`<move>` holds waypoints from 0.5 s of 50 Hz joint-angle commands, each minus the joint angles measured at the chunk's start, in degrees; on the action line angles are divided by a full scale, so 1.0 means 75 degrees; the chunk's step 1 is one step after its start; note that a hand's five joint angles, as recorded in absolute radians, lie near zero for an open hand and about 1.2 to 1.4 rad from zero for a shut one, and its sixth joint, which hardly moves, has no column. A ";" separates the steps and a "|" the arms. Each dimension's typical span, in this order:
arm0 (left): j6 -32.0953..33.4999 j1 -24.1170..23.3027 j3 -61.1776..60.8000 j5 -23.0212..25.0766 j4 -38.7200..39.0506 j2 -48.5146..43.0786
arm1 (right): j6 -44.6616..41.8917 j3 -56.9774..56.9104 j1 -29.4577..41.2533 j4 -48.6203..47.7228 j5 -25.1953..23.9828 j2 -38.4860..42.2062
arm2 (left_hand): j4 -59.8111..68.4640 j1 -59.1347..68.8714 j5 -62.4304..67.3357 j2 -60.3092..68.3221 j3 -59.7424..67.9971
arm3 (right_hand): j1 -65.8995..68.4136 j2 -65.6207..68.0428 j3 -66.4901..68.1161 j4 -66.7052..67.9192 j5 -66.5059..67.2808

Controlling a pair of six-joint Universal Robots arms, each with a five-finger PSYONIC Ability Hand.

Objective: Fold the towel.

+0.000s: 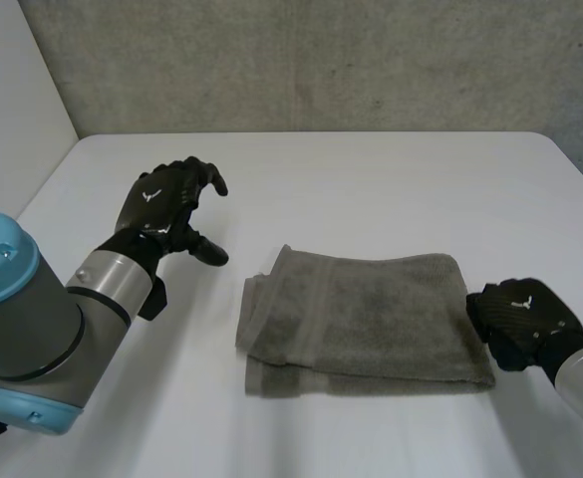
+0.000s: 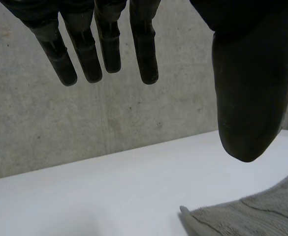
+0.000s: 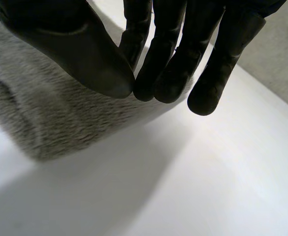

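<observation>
Grey towel [image 1: 366, 314] lies folded flat, left hand [image 1: 161, 204] released, right hand's [image 1: 518, 317] grip I cannot tell.

We are looking across a white table [image 1: 391, 179] whose far edge is meeting a rough grey concrete wall [image 1: 321, 60]; a plain white wall [image 1: 12, 90] is joining it at the left corner, and soft, even light is falling over it

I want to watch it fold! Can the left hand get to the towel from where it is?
Probably yes. The left hand is open, just off one end of the towel, with bare table between them and nothing blocking the way.
</observation>
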 commanded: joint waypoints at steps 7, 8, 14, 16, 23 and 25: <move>-0.0110 -0.0022 0.0897 -0.0028 -0.0164 0.0190 | 0.0974 -0.2631 0.2752 0.1755 0.0423 -0.0373 | -0.0404 -0.0323 -0.0083 -0.0382 -0.0436 | 0.0403 0.0442 0.0438 0.0420 0.0349; -0.0145 -0.0022 0.1001 -0.0028 -0.0245 0.0248 | 0.1090 -0.2921 0.3112 0.1801 0.0736 -0.0164 | -0.0404 -0.0323 -0.0083 -0.0382 -0.0436 | 0.0403 0.0442 0.0438 0.0420 0.0349; -0.0438 -0.0104 0.0862 -0.0028 -0.0457 0.0389 | 0.1033 -0.2693 0.3619 0.1721 0.2120 0.0190 | -0.0516 -0.0435 -0.0194 -0.0493 -0.0548 | -0.5751 -0.5712 -0.5716 -0.5734 -0.5806; -0.0450 -0.0115 0.0734 -0.0028 -0.0445 0.0355 | 0.0975 -0.2342 0.3492 0.1569 0.2157 0.0190 | -0.0583 -0.0502 -0.0262 -0.0560 -0.0615 | -0.6711 -0.6672 -0.6677 -0.6694 -0.6766; -0.0403 -0.0115 0.0522 -0.0028 -0.0410 0.0096 | 0.0459 -0.0862 0.1885 0.0548 0.1619 0.0131 | -0.0584 -0.0503 -0.0262 -0.0561 -0.0615 | -0.6855 -0.6816 -0.6821 -0.6838 -0.6910; -0.0403 -0.0115 0.0533 -0.0028 -0.0422 0.0015 | 0.0295 -0.0545 0.1533 0.0477 0.1314 0.0096 | -0.0584 -0.0503 -0.0262 -0.0561 -0.0615 | -0.6855 -0.6816 -0.6821 -0.6838 -0.6910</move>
